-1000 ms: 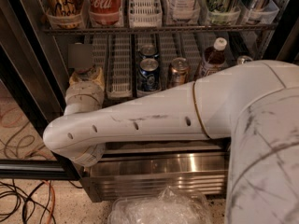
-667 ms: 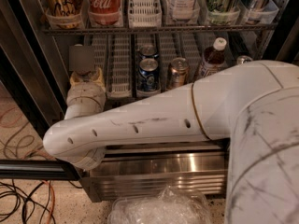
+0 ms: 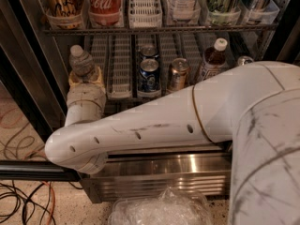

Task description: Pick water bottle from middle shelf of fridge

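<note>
A white robot arm (image 3: 154, 125) reaches from the right across the front of an open fridge (image 3: 42, 64), bends at the near left and turns up towards the far side. Its gripper (image 3: 86, 78) sits at the left end of the middle shelf (image 3: 122, 74), a wire rack with white slotted lane trays. The pale yellow fingers (image 3: 99, 76) stand on either side of the lower body of the water bottle (image 3: 81, 60) and appear pressed against it. The bottle is upright, with its ribbed shoulder and cap showing above the gripper. To its right, beyond two bare trays, a blue can (image 3: 149, 75) stands in front of another can (image 3: 149, 52), then a copper-coloured can (image 3: 178, 71), then a white-capped bottle of brown liquid (image 3: 212, 57). On the rack above stands a red Coca-Cola can (image 3: 104, 3). Below the arm is the ribbed steel base panel (image 3: 164, 172). Cables (image 3: 23, 196) lie on the floor at near left, and crumpled clear plastic (image 3: 159, 210) lies at near centre.
</note>
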You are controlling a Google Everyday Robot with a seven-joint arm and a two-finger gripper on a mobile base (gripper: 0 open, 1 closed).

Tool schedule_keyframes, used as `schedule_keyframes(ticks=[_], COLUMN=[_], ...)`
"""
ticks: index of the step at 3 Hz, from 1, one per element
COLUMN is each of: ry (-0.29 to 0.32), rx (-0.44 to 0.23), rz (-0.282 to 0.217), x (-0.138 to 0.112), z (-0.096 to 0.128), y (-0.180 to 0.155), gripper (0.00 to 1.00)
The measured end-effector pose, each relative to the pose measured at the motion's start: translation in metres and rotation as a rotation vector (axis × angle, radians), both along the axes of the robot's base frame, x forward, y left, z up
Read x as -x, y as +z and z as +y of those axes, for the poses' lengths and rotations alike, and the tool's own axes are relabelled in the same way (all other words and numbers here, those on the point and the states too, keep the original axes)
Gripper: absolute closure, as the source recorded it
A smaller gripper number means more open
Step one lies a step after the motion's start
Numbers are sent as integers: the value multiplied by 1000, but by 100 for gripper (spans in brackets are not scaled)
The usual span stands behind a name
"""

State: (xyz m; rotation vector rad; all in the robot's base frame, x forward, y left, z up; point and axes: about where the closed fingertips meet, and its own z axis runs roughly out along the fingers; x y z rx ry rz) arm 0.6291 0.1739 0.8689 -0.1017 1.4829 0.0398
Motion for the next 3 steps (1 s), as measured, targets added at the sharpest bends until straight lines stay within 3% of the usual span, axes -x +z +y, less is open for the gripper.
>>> schedule_keyframes(ticks=[1,3], ry=[19,29], rx=[-15,-24], rz=[-47,-53], x=[10,12], z=[0,0], y=[8,12], gripper=[100,100])
